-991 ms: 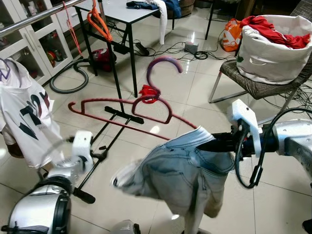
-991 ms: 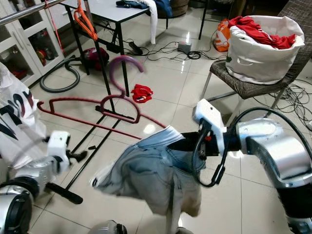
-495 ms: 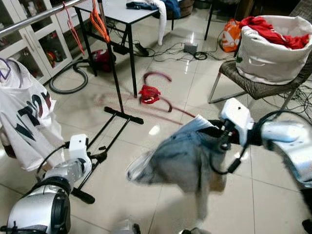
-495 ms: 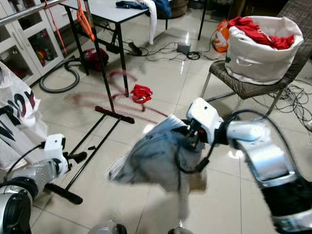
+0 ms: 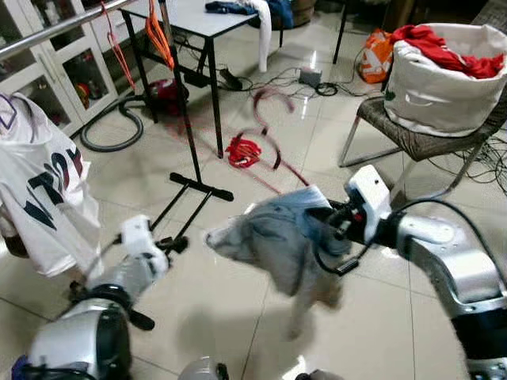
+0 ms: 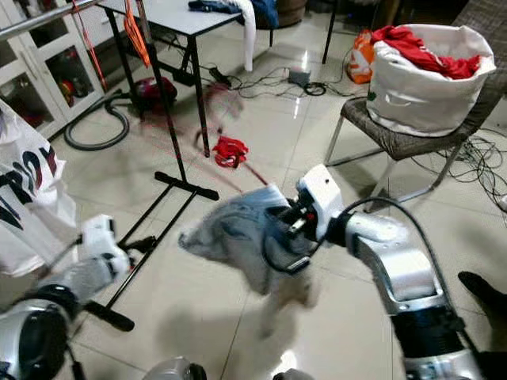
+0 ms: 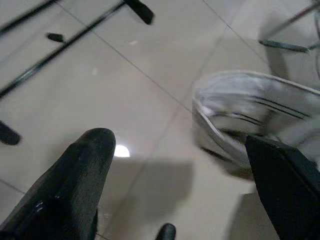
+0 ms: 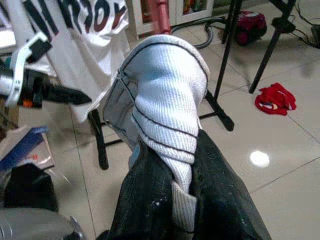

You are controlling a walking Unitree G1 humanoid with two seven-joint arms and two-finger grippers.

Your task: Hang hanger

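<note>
Since a second ago, denim shorts [image 5: 277, 237] clamped in the right end effector [image 8: 172, 195] have been swung leftward with the blurred red hanger [image 5: 265, 131] above the floor, presumably toward the rack [image 5: 186, 119], while the left end effector [image 7: 175, 190] is held apart.

The right hand [image 8: 175, 165] is swinging the jeans [image 5: 277, 237] leftward and forward, toward the rack, blurring them. The red hanger [image 5: 265, 131] is whipping along with them. The left hand [image 5: 170, 244] is shifting slightly.
</note>
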